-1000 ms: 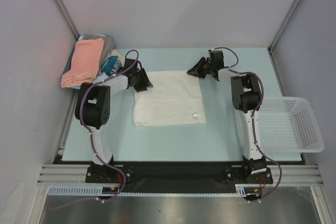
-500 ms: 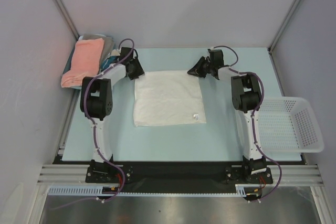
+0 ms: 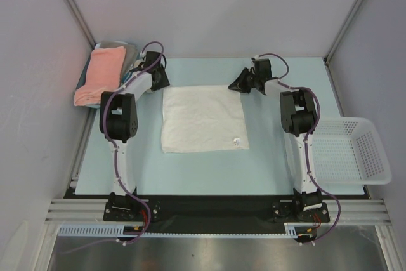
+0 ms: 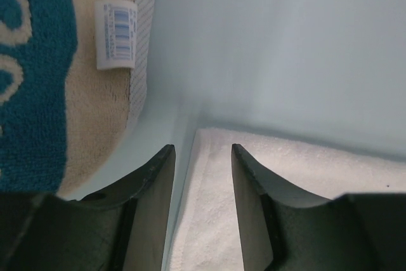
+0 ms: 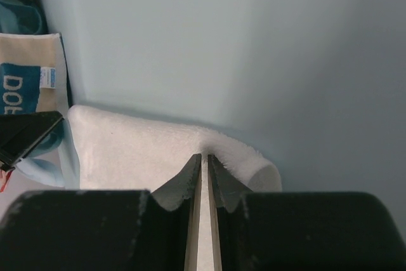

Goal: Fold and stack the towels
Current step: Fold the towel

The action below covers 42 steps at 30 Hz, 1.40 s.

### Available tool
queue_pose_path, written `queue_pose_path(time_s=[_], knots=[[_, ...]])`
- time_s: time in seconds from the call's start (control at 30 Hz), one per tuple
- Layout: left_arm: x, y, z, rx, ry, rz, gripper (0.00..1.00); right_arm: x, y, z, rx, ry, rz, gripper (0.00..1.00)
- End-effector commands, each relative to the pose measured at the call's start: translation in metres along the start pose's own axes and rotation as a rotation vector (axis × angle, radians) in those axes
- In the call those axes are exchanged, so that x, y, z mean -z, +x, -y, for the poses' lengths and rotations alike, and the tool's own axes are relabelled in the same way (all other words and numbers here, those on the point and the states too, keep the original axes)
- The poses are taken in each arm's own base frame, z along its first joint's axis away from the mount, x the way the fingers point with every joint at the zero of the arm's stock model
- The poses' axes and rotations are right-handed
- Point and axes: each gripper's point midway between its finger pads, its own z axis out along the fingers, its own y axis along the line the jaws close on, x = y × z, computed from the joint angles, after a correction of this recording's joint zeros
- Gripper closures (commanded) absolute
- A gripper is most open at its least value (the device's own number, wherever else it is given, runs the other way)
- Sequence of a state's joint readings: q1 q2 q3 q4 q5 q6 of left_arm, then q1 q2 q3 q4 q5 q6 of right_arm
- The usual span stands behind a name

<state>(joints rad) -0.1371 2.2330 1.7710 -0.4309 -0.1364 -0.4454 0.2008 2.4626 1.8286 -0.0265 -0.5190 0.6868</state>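
A white towel (image 3: 203, 118) lies flat in the middle of the table. My left gripper (image 3: 160, 79) is open at its far left corner. In the left wrist view the corner (image 4: 209, 176) lies between the spread fingers (image 4: 155, 176) of the gripper (image 4: 202, 152). My right gripper (image 3: 240, 84) is shut on the towel's far right corner, pinching a raised fold (image 5: 254, 157) in the right wrist view (image 5: 204, 158). A salmon-pink towel (image 3: 100, 74) lies folded at the far left on a grey one (image 3: 119, 47). I see no clear light blue towel.
A teal bundle with white print and a tag (image 4: 38, 80) lies just left of my left gripper, beside the pink towel. A white mesh basket (image 3: 349, 150) stands at the table's right edge. Grey walls close in the back and sides.
My left gripper has moved from over the towel's far left part out toward the far edge, to the corner. The right gripper has stayed put on its corner.
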Motion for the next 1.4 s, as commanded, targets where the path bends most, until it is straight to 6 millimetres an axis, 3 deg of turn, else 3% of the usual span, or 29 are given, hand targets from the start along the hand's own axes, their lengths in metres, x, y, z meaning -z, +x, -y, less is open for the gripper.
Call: queue_pose_path(time_s=[0.0,0.33,0.63,0.93,1.23,1.37], knots=[[-0.005,-0.017,-0.004,-0.041,-0.026,0.027,0.53,0.015,-0.026,0.003,0.063,0.076,0.069,0.85],[-0.007,-0.009,0.005,-0.049,0.030,-0.001,0.51,0.044,-0.057,-0.023,0.168,0.134,0.157,0.82],[0.011,-0.023,0.013,-0.043,0.089,0.036,0.41,0.068,-0.071,-0.033,0.255,0.214,0.209,0.73],[0.030,-0.020,0.017,-0.037,0.149,0.048,0.38,0.065,-0.059,-0.032,0.333,0.273,0.187,0.64],[0.018,0.000,0.007,-0.036,0.104,-0.022,0.40,0.051,-0.046,-0.019,0.377,0.331,0.139,0.62],[0.005,0.007,0.004,-0.046,0.073,-0.055,0.45,0.047,-0.047,-0.013,0.397,0.368,0.137,0.62]])
